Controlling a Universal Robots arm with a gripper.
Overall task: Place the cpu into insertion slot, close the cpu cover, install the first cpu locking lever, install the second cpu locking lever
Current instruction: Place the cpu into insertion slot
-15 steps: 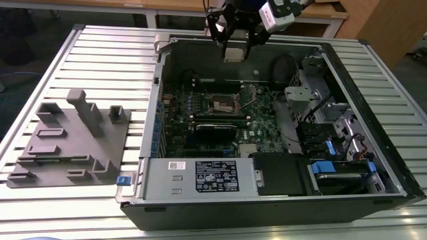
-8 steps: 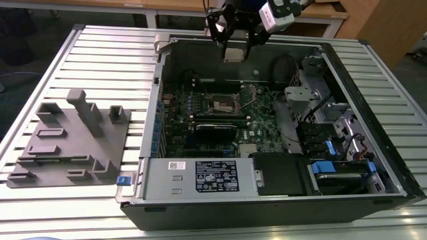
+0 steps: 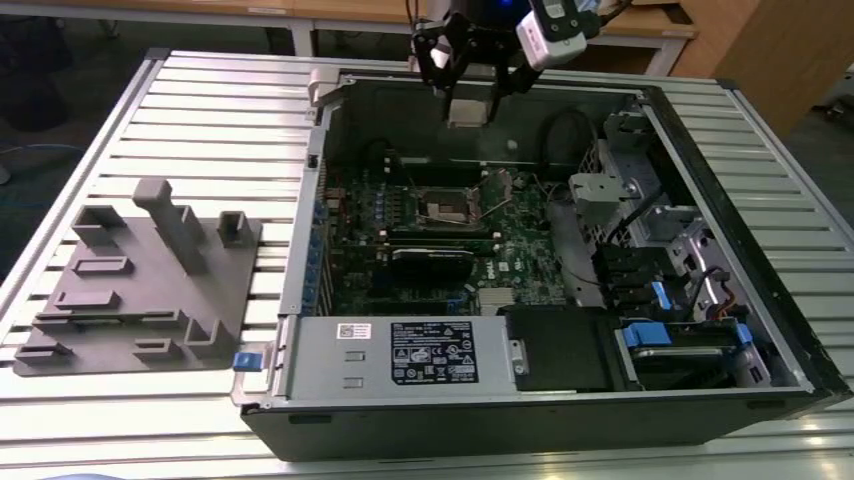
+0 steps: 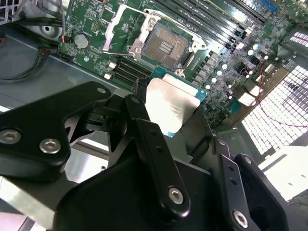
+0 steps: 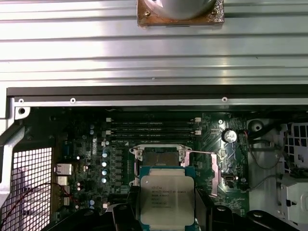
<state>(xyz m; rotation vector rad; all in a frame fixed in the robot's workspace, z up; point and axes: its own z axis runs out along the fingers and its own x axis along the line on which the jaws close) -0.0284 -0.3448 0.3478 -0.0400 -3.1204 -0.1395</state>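
Observation:
My gripper (image 3: 470, 102) hangs over the far wall of the open computer case, shut on the cpu (image 3: 467, 112), a small silver-topped square chip. In both wrist views the cpu (image 4: 173, 107) (image 5: 167, 198) sits between the black fingers (image 4: 144, 130), held well above the green motherboard (image 3: 521, 250). The insertion slot (image 3: 450, 208) (image 4: 166, 45) (image 5: 161, 158) lies bare below, its dark centre showing inside a silvery rim. The cpu cover (image 4: 114, 25) is swung open beside the slot, and it appears as a silver strip (image 5: 216, 174) in the first wrist view.
The case (image 3: 310, 250) lies on its side on a slatted metal table (image 3: 200, 110). A power supply (image 3: 400, 352) fills the near end, and drive cages with blue tabs (image 3: 654, 300) and cables line the exterior view's right. A grey moulded fixture (image 3: 140, 275) sits left of the case.

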